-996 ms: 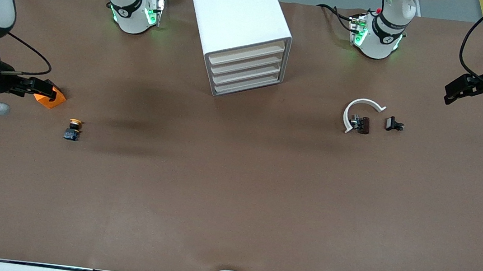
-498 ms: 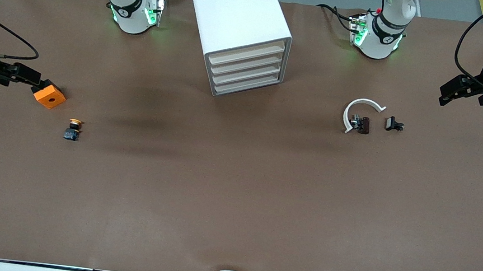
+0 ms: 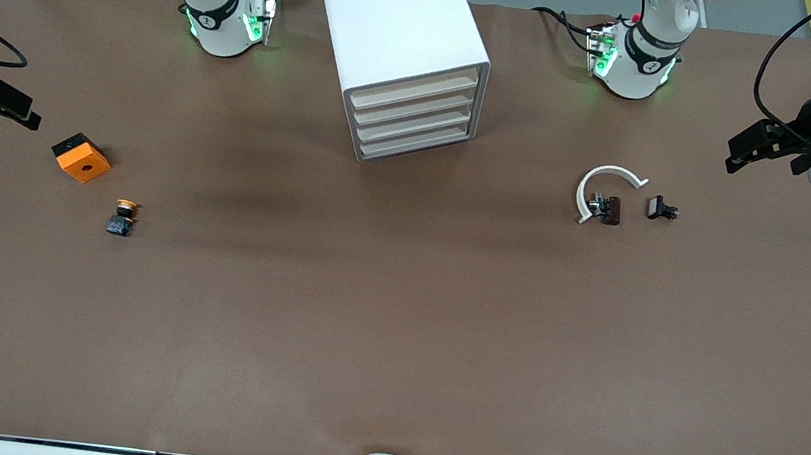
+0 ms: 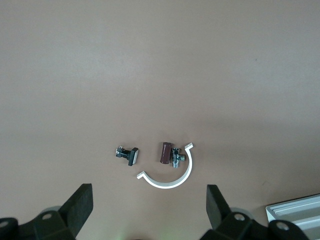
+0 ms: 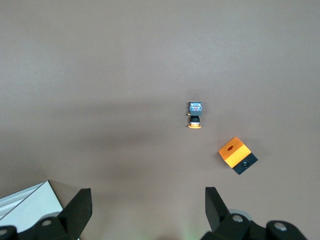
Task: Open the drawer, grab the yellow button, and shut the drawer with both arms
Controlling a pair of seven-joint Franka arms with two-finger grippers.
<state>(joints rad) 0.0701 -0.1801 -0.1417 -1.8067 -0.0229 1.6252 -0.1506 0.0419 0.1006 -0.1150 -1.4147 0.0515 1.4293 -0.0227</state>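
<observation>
A brown-covered counter [image 3: 393, 333] carries a white four-drawer plastic cabinet [image 3: 402, 52], an orange square block [image 3: 81, 158] and tiny yellow-capped button [image 3: 122, 217] near the right jaws, and a white curved strip [image 3: 605, 185] with small black clips [image 3: 662, 209] near the left jaws.

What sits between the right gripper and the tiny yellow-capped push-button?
The orange square block lies between the open right gripper and the tiny yellow-capped push-button, touching neither; the front view shows it.
</observation>
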